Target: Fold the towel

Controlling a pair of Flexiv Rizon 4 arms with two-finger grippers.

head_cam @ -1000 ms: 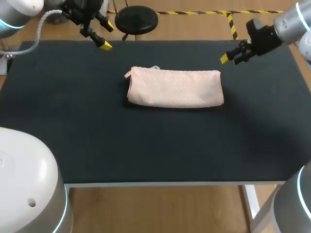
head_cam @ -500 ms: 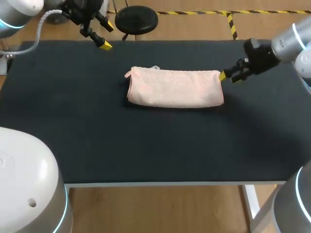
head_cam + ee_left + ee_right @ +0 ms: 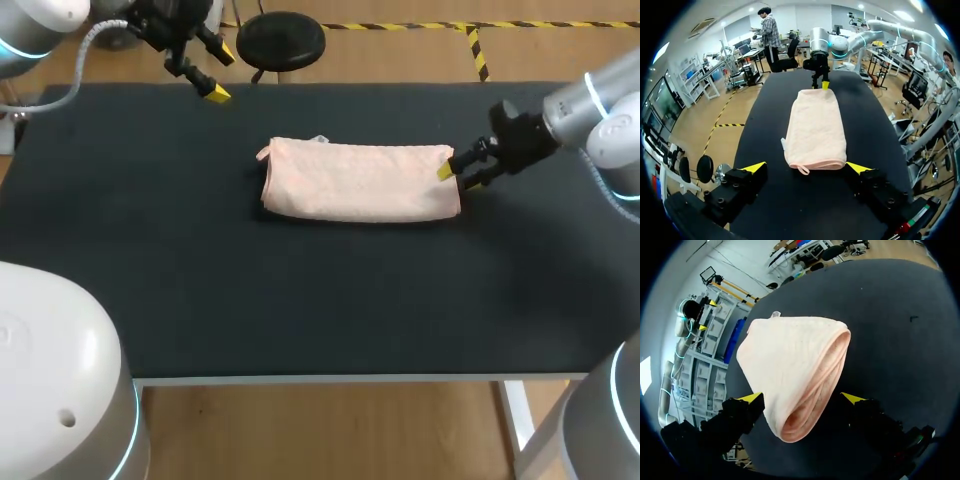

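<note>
- Folded pink towel (image 3: pixel 360 180) flat on the black table (image 3: pixel 300 300), a little toward 12 o'clock from the tabletop's middle, long side running 9 to 3 o'clock.
- At the towel's 3 o'clock end, the right gripper (image 3: pixel 458 176): fingers spread wide, nothing clamped. In the right wrist view, layered end of the towel (image 3: pixel 795 365) between the yellow tips of that gripper (image 3: pixel 802 398); contact impossible to judge.
- At about 10 o'clock from the towel, well apart, near the table's far edge, the left gripper (image 3: pixel 221 72): fingers also wide apart and empty. In the left wrist view, towel (image 3: pixel 815 130) ahead of its own gripper (image 3: pixel 806 167).
- Since a second ago: right gripper moved from about 2 o'clock of the towel, apart from it, down to its 3 o'clock end.
- Towel and left gripper unmoved.
</note>
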